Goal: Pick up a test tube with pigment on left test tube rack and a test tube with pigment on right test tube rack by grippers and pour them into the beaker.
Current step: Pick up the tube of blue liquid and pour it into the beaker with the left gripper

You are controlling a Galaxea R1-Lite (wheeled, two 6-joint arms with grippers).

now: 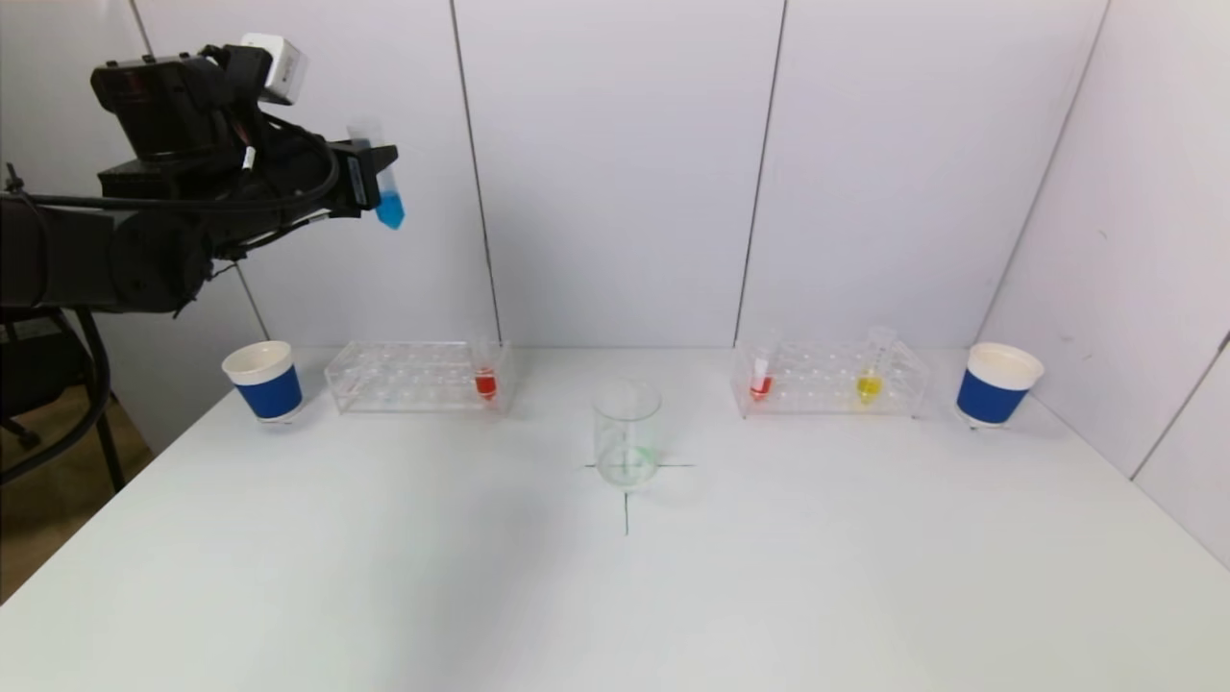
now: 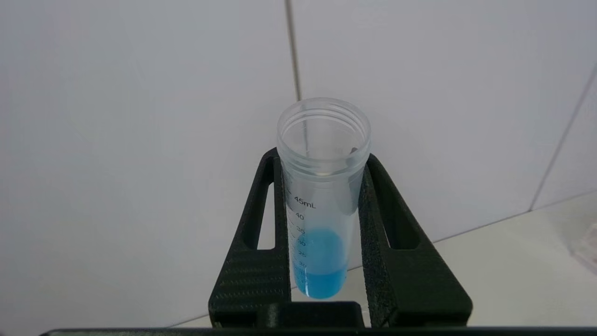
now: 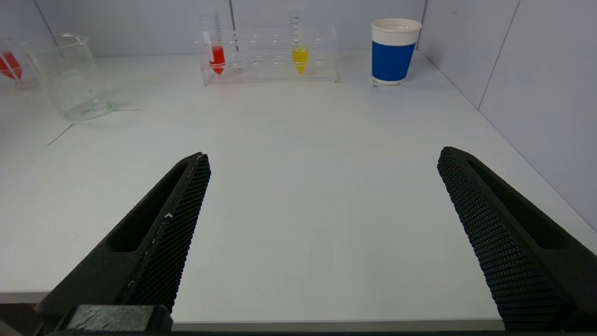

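Note:
My left gripper [image 1: 370, 183] hangs high above the left rack [image 1: 418, 377], shut on a test tube of blue pigment [image 1: 386, 197], which stays upright with its mouth open. In the left wrist view the tube [image 2: 322, 205] sits clamped between both fingers [image 2: 261, 261]. One red tube [image 1: 485, 382] stands in the left rack. The right rack [image 1: 831, 380] holds a red tube [image 1: 761, 383] and a yellow tube [image 1: 869, 383]. The glass beaker [image 1: 627, 434] stands at the table's centre on a cross mark. My right gripper [image 3: 322, 161] is open above the table's near edge, out of the head view.
A blue-banded paper cup [image 1: 264, 381] stands left of the left rack, another cup [image 1: 996, 383] right of the right rack. White walls close off the back and right side. A chair [image 1: 38, 384] stands off the table's left edge.

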